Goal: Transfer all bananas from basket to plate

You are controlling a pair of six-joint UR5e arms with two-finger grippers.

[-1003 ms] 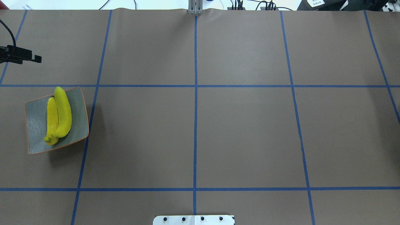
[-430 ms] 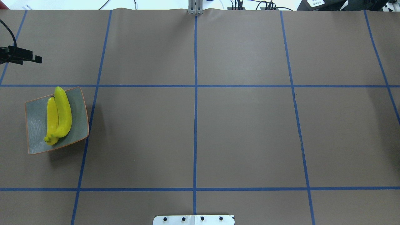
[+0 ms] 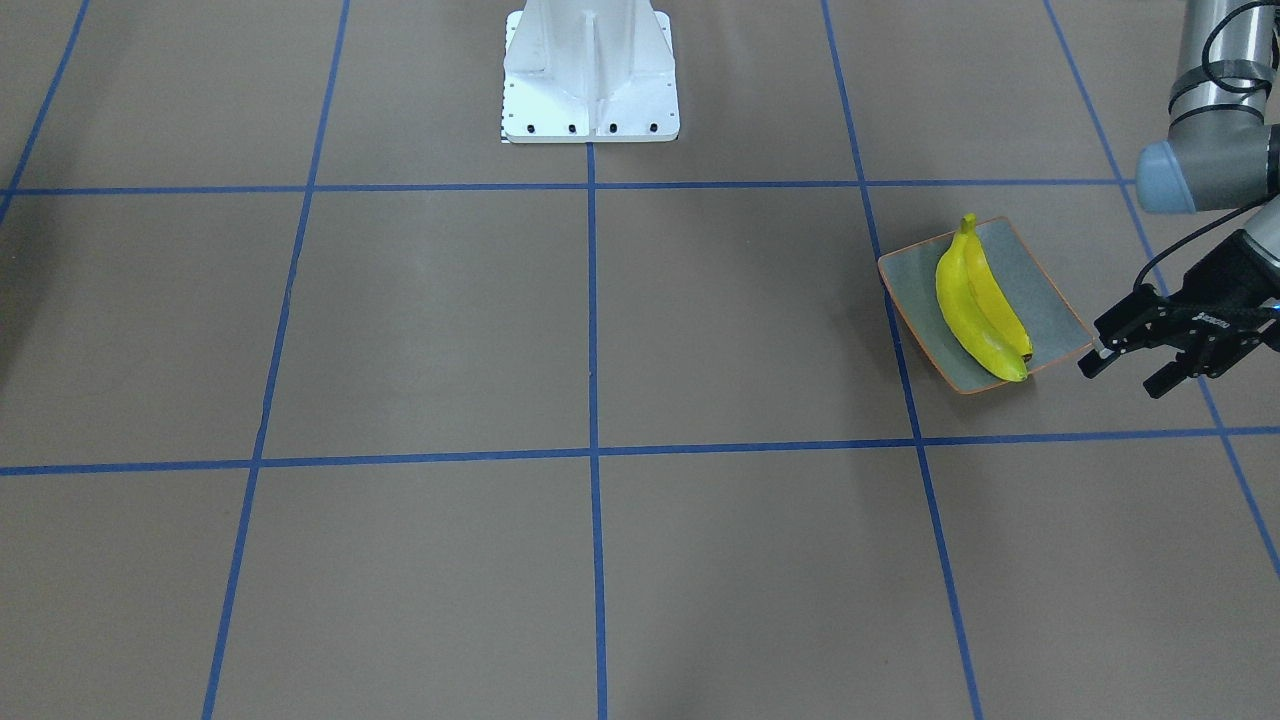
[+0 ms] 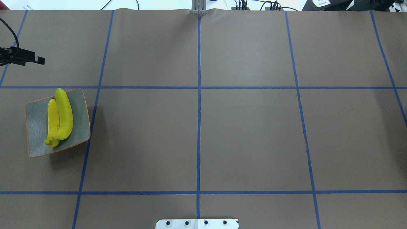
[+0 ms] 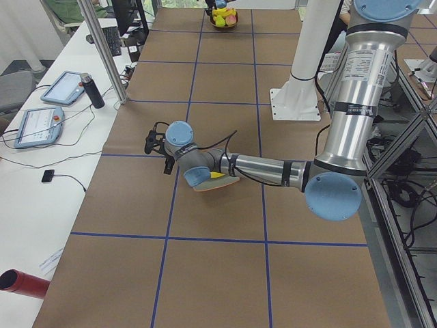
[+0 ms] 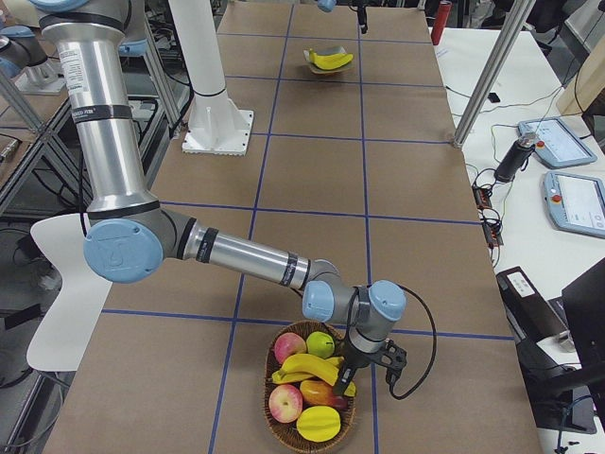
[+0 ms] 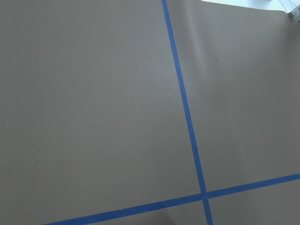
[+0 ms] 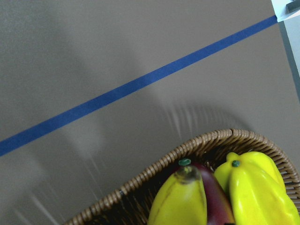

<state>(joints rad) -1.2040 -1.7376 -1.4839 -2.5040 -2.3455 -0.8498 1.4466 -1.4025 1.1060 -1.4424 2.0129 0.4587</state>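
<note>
The left end effector (image 3: 1124,374) has edged inward, spread, empty, label unreadable, beside a squarish grey-green plate (image 3: 1045,308) with two curved yellow bananas (image 3: 978,312), at the worktop's left end. The right-side view shows more bananas (image 6: 307,364) in a woven basket (image 6: 270,418) at the right end effector (image 6: 357,369), grip unclear.

**Two bananas plated, more in the basket**

Far out on my left, two bright yellow bananas (image 4: 63,114) lie side by side, touching, on the squarish grey-green plate (image 4: 36,127) with its orange-brown rim. Their stems point toward my base. At my right end, the wicker basket (image 6: 284,430) holds at least one more banana (image 6: 307,365), lying on top of other fruit (image 6: 288,347).
</note>
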